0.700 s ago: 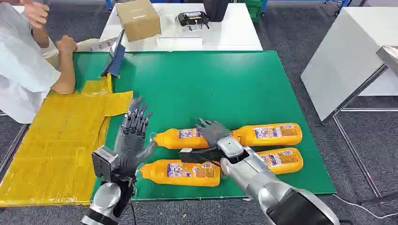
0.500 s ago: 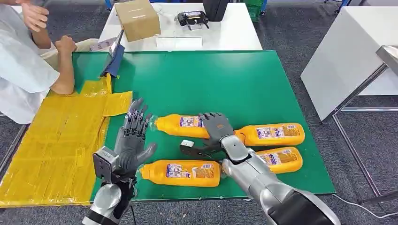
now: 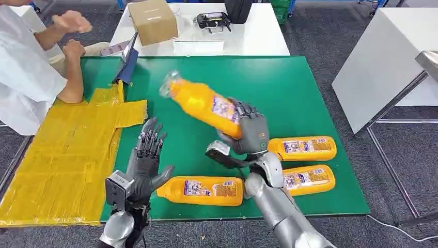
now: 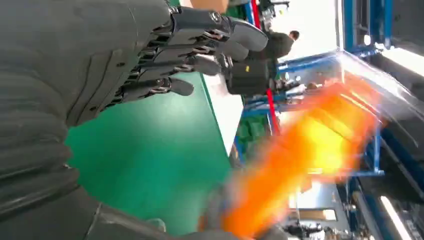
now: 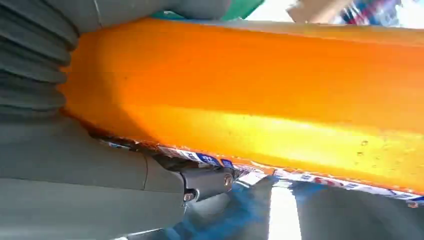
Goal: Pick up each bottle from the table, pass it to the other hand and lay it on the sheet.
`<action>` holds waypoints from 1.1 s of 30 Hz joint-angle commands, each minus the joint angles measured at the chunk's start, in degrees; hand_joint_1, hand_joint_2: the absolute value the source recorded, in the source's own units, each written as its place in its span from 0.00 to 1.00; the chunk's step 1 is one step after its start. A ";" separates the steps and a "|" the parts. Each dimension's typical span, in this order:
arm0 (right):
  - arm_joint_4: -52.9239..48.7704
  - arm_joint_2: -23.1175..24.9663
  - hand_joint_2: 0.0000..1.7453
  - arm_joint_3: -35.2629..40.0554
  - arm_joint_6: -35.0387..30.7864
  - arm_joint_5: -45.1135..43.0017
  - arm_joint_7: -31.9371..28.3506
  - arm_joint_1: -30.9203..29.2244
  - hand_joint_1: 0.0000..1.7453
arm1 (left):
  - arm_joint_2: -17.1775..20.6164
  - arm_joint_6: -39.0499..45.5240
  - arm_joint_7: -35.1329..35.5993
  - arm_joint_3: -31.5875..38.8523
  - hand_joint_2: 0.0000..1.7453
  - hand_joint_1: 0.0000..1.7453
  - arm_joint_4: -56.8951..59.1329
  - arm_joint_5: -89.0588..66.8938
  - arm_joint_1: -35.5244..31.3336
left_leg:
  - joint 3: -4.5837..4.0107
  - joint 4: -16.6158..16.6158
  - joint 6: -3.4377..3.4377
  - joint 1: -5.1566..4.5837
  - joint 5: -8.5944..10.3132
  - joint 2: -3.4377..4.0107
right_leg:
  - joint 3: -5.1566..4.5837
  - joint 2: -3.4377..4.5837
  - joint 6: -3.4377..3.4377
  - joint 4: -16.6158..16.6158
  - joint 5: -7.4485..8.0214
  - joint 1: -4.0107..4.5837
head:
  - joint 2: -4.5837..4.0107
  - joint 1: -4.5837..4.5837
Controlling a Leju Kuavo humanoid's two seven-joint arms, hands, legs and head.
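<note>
Head view shows the orange bottle (image 3: pixel 204 106) raised above the green table (image 3: pixel 289 93), tilted with its cap toward the yellow sheet (image 3: pixel 62 155), grasped by the right hand (image 3: pixel 248 129). Left hand (image 3: pixel 144 163) waits nearby, fingers spread and holding nothing. Three bottles (image 3: pixel 201 190) lie on the table.

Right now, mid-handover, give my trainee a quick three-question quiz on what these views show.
1. True or false: the right hand holds a bottle lifted above the green table.
2. How many bottles lie on the table? A) two B) three C) four
3. Fill in: the left hand is open and holds ____.

Key: 1 true. 2 B: one near the front edge and two at the right, and. 3 nothing; it waits beside the yellow sheet.
</note>
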 commanded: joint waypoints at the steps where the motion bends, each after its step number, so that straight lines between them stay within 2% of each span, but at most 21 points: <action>1: -19.00 -3.24 1.00 5.75 19.68 -22.91 0.09 9.21 1.00 | 1.54 1.19 -0.52 1.48 1.00 0.00 -0.96 -0.48 1.53 | 0.22 0.00 -0.07 0.06 -0.15 -0.09 | 0.24 0.18 -0.08 -0.03 -0.13 0.02 | 0.00 0.02; 3: -15.66 -2.94 1.00 9.35 20.10 -21.78 -0.15 8.39 1.00 | 1.64 1.19 -0.61 1.58 1.00 0.00 -1.14 -0.48 1.36 | 0.25 0.01 -0.10 0.05 -0.20 0.05 | 0.22 0.33 -0.09 -0.01 -0.12 0.01 | 0.00 0.02; 11: -7.64 -2.09 1.00 14.86 22.81 -20.92 0.28 6.00 1.00 | 1.77 1.20 -0.62 1.05 1.00 0.00 -1.19 -0.49 0.69 | 0.34 -0.01 -0.10 0.10 -0.21 0.05 | 0.28 0.40 -0.09 -0.03 -0.12 0.04 | 0.00 0.02; 13: -4.86 -2.44 1.00 20.47 26.40 -17.11 1.92 4.36 1.00 | 1.73 1.11 -0.63 1.07 1.00 0.00 -1.07 -0.35 0.39 | 0.26 -0.05 -0.08 0.09 -0.15 0.07 | 0.20 0.34 -0.07 -0.07 -0.06 0.04 | 0.00 0.02; 16: -4.54 -2.09 1.00 20.79 26.10 -16.83 2.08 4.44 1.00 | 1.72 1.11 -0.63 1.09 1.00 0.00 -1.08 -0.34 0.35 | 0.27 -0.03 -0.09 0.09 -0.17 0.11 | 0.24 0.38 -0.08 -0.05 -0.08 0.04 | 0.00 0.02; 19: -0.49 -2.06 1.00 27.28 28.79 -10.48 4.41 1.79 1.00 | 1.61 0.32 -0.73 0.94 1.00 0.00 -1.44 -0.21 -0.12 | 0.24 -0.04 -0.10 0.08 -0.13 0.04 | 0.19 0.30 -0.09 -0.03 -0.08 0.03 | 0.00 0.00; 20: 1.01 -1.63 1.00 29.21 27.74 -7.45 5.24 1.06 1.00 | 1.55 0.08 -0.70 0.89 1.00 0.00 -1.70 -0.30 -0.25 | 0.16 -0.02 -0.08 0.08 -0.10 0.01 | 0.14 0.22 -0.07 -0.03 -0.06 0.03 | 0.00 0.02; 24: 2.01 -1.17 1.00 31.17 27.20 -5.03 5.57 0.59 1.00 | 1.57 -0.13 -0.58 0.79 1.00 0.00 -2.07 -0.41 -0.33 | 0.29 -0.02 -0.12 0.10 -0.17 0.12 | 0.22 0.43 -0.11 -0.02 -0.08 0.04 | 0.00 0.00; 27: 4.02 -0.65 1.00 36.97 26.53 2.97 7.50 -1.03 1.00 | 1.50 -0.43 -0.33 1.18 1.00 0.00 -2.50 -0.64 -0.18 | 0.18 -0.01 -0.10 0.12 -0.12 0.06 | 0.14 0.28 -0.09 -0.05 -0.07 0.07 | 0.00 0.04; 28: 4.40 -0.60 1.00 38.65 26.49 5.03 7.82 -1.31 1.00 | 1.47 -0.51 -0.27 1.39 1.00 0.00 -2.58 -0.69 -0.14 | 0.38 0.02 -0.13 0.14 -0.23 0.13 | 0.31 0.48 -0.13 -0.02 -0.15 0.06 | 0.00 0.00; 32: 2.15 -1.57 1.00 40.96 23.08 8.10 8.05 -0.19 1.00 | 1.36 -0.49 -0.22 2.58 1.00 0.00 -2.56 -0.84 0.25 | 0.38 -0.05 -0.12 0.10 -0.19 0.09 | 0.30 0.34 -0.12 -0.04 -0.16 0.03 | 0.00 0.00; 33: 0.99 -1.97 1.00 41.03 23.00 7.94 8.07 0.21 1.00 | 1.22 -0.41 -0.23 3.04 1.00 0.32 -2.48 -0.83 0.40 | 0.44 -0.02 -0.14 0.13 -0.23 0.01 | 0.41 0.30 -0.14 -0.04 -0.22 0.05 | 0.00 0.00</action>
